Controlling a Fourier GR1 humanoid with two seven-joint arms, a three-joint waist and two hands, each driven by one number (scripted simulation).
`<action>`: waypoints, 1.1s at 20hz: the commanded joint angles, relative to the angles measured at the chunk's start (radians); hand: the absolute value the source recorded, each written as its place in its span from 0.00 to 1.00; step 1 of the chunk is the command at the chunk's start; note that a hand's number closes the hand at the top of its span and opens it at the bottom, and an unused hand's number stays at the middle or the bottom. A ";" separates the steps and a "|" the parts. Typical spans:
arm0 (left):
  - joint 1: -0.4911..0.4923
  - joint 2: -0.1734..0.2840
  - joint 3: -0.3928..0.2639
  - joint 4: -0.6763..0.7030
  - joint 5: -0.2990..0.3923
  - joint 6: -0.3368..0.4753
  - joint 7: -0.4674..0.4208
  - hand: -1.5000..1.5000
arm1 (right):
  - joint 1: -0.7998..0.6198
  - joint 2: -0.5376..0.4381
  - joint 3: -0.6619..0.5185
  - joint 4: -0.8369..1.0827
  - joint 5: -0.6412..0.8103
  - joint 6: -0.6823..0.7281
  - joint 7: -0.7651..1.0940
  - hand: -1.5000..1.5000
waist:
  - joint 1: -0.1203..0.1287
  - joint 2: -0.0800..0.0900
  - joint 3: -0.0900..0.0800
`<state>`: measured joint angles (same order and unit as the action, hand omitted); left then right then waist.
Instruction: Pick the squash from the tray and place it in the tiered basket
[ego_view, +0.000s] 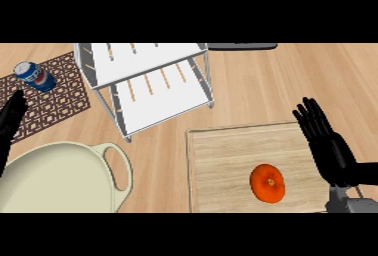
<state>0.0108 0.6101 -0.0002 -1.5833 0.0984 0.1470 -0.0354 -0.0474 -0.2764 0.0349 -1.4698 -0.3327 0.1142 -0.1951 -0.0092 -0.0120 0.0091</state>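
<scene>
Head view: the squash (267, 183), orange and roundish, sits on the wooden tray (221, 170) at the near right, a bit right of the tray's middle. Nothing is touching it.

The right hand (328, 145) is over the tray's right edge, just right of the squash and slightly farther back, fingers straight and spread a little, pointing away toward the far side. It holds nothing and there's a clear gap between it and the squash.

The left hand (11, 122) pokes in at the left edge over a brown patterned mat (55, 100). Only a dark sliver of it shows, so I can't tell how it's set.

The white tiered basket (148, 80) stands at far centre-left, well apart from the tray. A blue can (35, 76) stands on the mat left of the basket. A big cream pot (63, 177) with a handle fills the near left corner.
</scene>
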 joint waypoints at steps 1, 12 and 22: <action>0.053 -0.083 -0.044 -0.064 -0.034 0.045 -0.028 0.50 | -0.033 -0.019 -0.007 0.009 -0.098 0.147 0.006 1.00 | 0.018 0.010 -0.008; -0.156 -0.305 -0.190 -0.032 0.011 0.094 0.050 0.50 | -0.246 0.013 0.137 0.204 -0.610 0.675 0.301 0.00 | 0.047 0.046 -0.002; -0.167 -0.387 -0.231 0.020 -0.051 0.177 0.064 0.50 | -0.429 -0.418 -0.041 0.295 -0.736 1.206 0.336 0.00 | 0.017 0.023 -0.005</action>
<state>-0.1477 0.2452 -0.2219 -1.5838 0.0577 0.3085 0.0269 -0.4190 -0.5660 0.0585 -1.1806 -1.1176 1.0935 0.1385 0.0206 0.0157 0.0044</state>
